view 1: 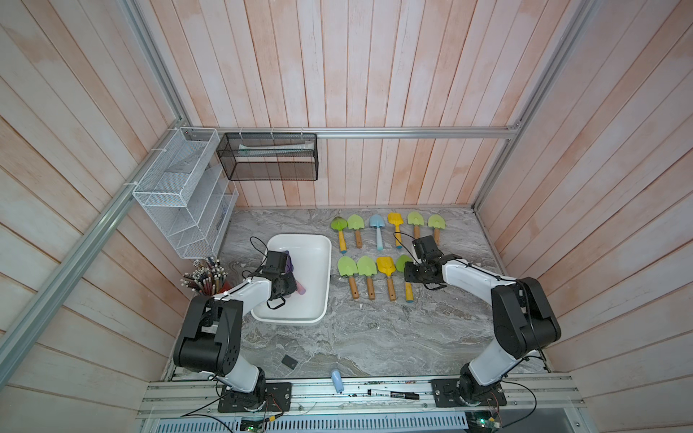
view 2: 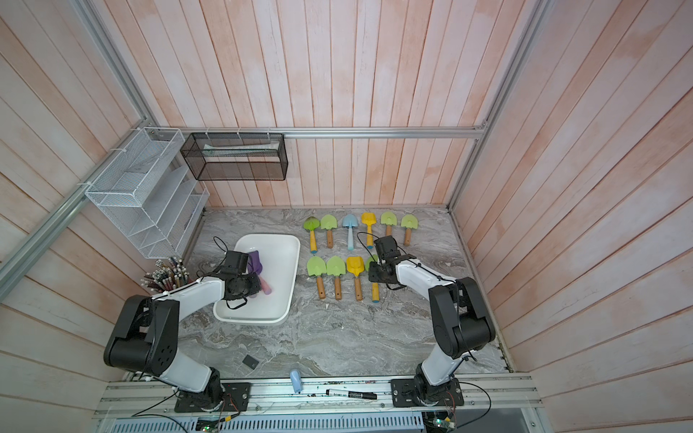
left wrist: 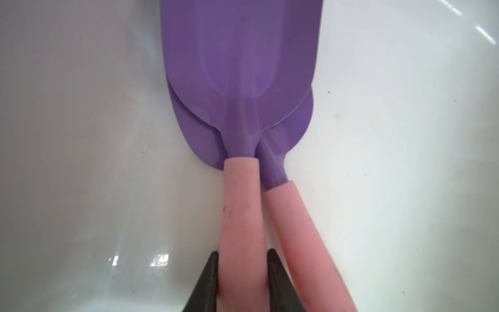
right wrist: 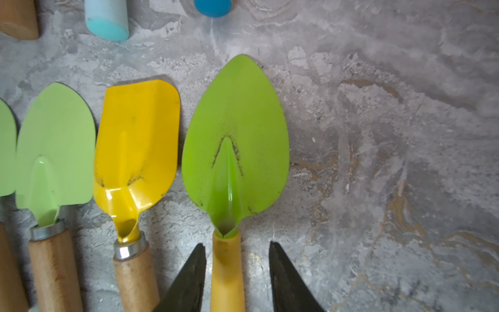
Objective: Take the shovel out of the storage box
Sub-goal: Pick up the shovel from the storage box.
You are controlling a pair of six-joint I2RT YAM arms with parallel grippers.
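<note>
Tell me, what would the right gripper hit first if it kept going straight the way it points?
Likely the green shovel's yellow handle: the right gripper stands open astride it, so the handle would slip between the fingers as their tips reach the marble tabletop. Its height is unclear.

obstacle: spare shovel (left wrist: 305,243) touches held shovel (left wrist: 240,216) | free: tabletop (view 1: 393,337) front
</note>
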